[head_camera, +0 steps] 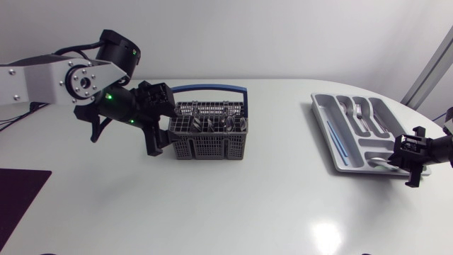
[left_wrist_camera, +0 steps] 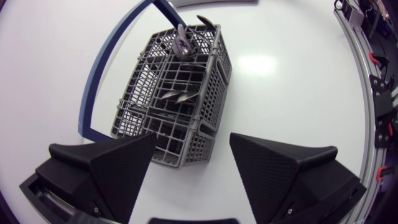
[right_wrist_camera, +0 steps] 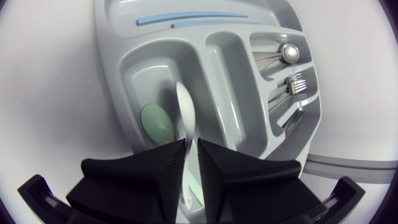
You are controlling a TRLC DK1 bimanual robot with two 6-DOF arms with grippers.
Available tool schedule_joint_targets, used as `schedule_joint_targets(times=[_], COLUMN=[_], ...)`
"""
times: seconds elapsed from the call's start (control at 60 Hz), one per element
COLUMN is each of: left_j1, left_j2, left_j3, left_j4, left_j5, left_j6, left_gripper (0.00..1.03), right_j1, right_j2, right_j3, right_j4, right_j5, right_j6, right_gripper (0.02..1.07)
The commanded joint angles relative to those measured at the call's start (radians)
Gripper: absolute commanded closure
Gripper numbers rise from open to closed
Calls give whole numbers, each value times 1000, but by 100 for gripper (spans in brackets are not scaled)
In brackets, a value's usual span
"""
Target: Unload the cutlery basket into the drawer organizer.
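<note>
Both right fingers (right_wrist_camera: 155, 177) pinch a white spoon (right_wrist_camera: 186, 112) over the organizer (right_wrist_camera: 214, 37); left fingers (left_wrist_camera: 118, 168) spread wide, basket (left_wrist_camera: 180, 93) just ahead.

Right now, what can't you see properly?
Pieces in the cutlery basket: head view, too small to count; left wrist view, mesh walls hide lower parts.
Handle of the white spoon: right wrist view, mostly hidden between right fingers.
Rest of the green thing: same view, under those fingers.

left arm (head_camera: 42, 81): silver-grey link, black joints, green lights | fingers (left_wrist_camera: 112, 168): matte black wedges
</note>
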Motion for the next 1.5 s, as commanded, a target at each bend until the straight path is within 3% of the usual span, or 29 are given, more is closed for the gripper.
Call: schedule_joint_targets(times=[0.0, 0.067, 0.283, 0.35, 0.683, 0.767, 0.867, 1.05, 1.183, 1.3, 1.483], left_j1=[9, 10, 10, 9, -7, -11, -20, -37, -45, -50, -50], left_j2=[-17, -19, -25, -25, -24, -20, -19, -10, -4, 1, 18], left_j3=[-42, -53, -65, -76, -117, -120, -131, -174, -181, -200, -206], left_j4=[43, 69, 124, 156, 262, 281, 313, 397, 423, 465, 499], left_j5=[-10, -11, -11, -11, -11, -11, -10, -10, -10, -10, -7], left_j6=[79, 104, 140, 154, 246, 263, 286, 332, 348, 378, 404], left_gripper=[21, 25, 28, 34, 46, 46, 57, 65, 66, 74, 75], right_j1=[-6, -4, 36, 70, 370, 445, 524, 631, 700, 763, 824], right_j2=[3, -7, -96, -136, -377, -415, -443, -452, -465, -468, -471], right_j3=[-2, -14, -68, -104, -293, -302, -301, -287, -285, -289, -293], right_j4=[22, 31, 1, -7, -4, -6, -15, -33, -33, -33, -29], right_j5=[6, 6, 3, 1, 3, 3, 3, 1, 3, 3, 4], right_j6=[7, 21, 93, 125, 363, 441, 524, 648, 707, 748, 786], right_gripper=[65, 56, 56, 56, 56, 56, 56, 56, 56, 56, 56])
